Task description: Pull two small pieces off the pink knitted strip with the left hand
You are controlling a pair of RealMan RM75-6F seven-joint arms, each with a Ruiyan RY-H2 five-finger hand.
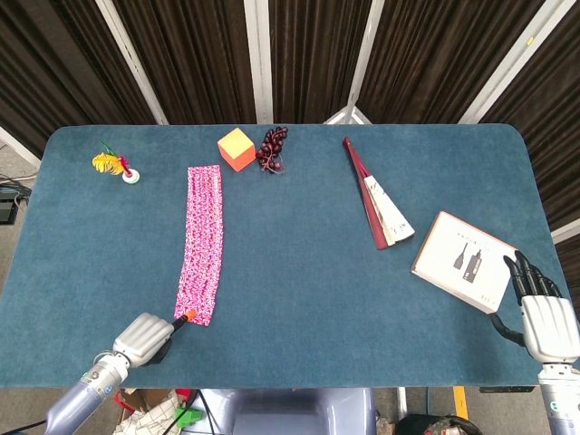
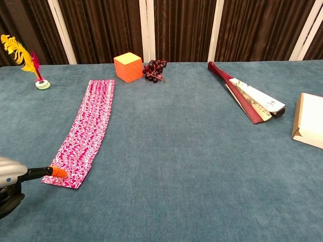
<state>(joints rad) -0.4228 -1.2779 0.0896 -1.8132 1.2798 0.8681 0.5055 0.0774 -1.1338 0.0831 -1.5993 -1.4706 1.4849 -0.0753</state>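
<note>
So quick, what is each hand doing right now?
Left hand: holds nothing, orange fingertip at the near end of the pink knitted strip; open or closed cannot be told.
Right hand: open, holding nothing.

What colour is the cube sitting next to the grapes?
Orange: the cube beside the grapes shows best in the chest view.

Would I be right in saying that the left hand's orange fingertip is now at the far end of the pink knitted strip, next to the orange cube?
Not quite: the left hand has its orange fingertip at the near end of the pink knitted strip, by its near corner, as the head view shows. The orange cube sits by the far end, well away from the hand.
</note>
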